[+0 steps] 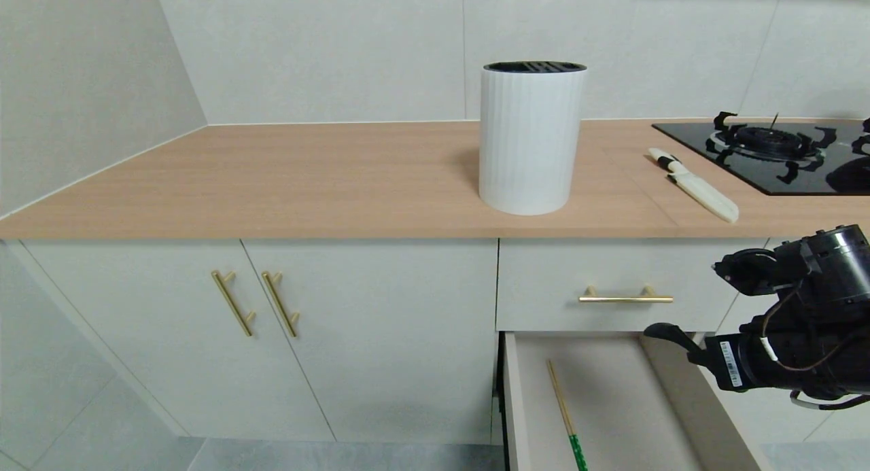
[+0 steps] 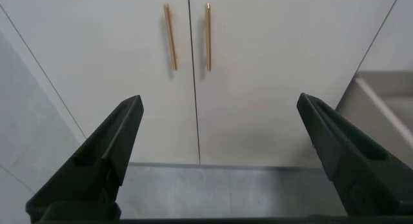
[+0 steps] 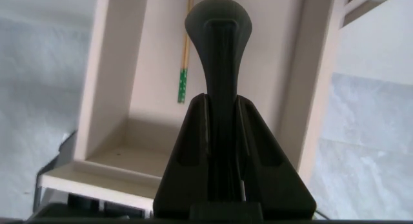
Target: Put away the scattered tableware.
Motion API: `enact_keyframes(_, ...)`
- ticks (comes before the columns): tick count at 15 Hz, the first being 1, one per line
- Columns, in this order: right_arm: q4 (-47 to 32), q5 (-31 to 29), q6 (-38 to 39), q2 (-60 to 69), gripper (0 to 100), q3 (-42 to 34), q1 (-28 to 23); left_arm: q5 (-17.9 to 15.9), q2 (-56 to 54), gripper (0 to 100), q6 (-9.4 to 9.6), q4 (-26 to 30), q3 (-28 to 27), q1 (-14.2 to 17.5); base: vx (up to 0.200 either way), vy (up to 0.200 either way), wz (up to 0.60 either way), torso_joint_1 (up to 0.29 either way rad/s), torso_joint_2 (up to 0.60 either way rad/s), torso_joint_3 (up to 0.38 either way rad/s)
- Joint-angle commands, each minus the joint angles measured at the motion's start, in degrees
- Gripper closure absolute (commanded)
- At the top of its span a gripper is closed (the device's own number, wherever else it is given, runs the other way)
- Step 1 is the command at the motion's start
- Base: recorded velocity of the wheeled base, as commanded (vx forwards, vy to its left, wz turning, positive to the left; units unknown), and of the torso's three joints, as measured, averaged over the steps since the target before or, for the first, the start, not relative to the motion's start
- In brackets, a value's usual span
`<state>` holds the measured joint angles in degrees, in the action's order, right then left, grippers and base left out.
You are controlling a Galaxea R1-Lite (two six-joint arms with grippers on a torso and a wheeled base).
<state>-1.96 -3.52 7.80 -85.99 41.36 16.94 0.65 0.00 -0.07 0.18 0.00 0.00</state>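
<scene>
your head view has the knife point(image 1: 693, 183) on the counter point(image 1: 306, 179) between holder point(image 1: 531, 138) and stove point(image 1: 768, 151), right gripper point(image 3: 217, 20) closed on a black spoon over your open drawer point(image 1: 516, 403), chopstick point(image 1: 563, 406) inside, its green end cut off in head view, left gripper point(image 2: 219, 108) spread wide before cabinet doors point(image 2: 258, 88)

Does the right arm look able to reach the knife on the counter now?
Probably yes. The knife lies uncovered on the counter between the white holder and the stove. The right gripper is closed on a black spoon, lower down over the open drawer, so it must rise and open first.
</scene>
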Motion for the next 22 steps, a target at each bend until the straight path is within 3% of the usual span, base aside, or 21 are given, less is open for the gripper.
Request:
enact_keyframes(1, 0.03, 0.01, 0.02, -0.84, 100, -0.14, 0.02, 0.06, 0.09, 0, -0.01, -0.01, 0.00, 0.00, 0.000, 0.000, 0.00, -0.144, 0.45, 0.315)
enact_keyframes(8, -0.06, 0.01, 0.02, -1.72, 100, -0.14, 0.02, -0.03, 0.00, 0, -0.01, -0.01, 0.00, 0.00, 0.000, 0.000, 0.00, -0.115, 0.44, 0.314)
enact_keyframes(13, 0.47, 0.01, 0.02, -2.69, 100, -0.14, 0.11, -0.03, 0.09, 0, -0.01, -0.01, 0.00, 0.00, 0.000, 0.000, 0.00, -0.018, 0.08, 0.047)
enact_keyframes(17, 5.57, 0.01, -0.07, -7.61, 100, -1.90, 0.28, 0.06, 0.09, 0, -0.01, -0.01, 0.00, 0.00, 0.000, 0.000, 0.00, 0.000, 0.00, 0.000)
enact_keyframes(22, 18.57, -0.70, 1.60, -25.28, 100, -3.04, 0.46, -0.03, 0.00, 0, -0.01, -0.01, 0.00, 0.00, 0.000, 0.000, 0.00, 0.000, 0.00, 0.000)
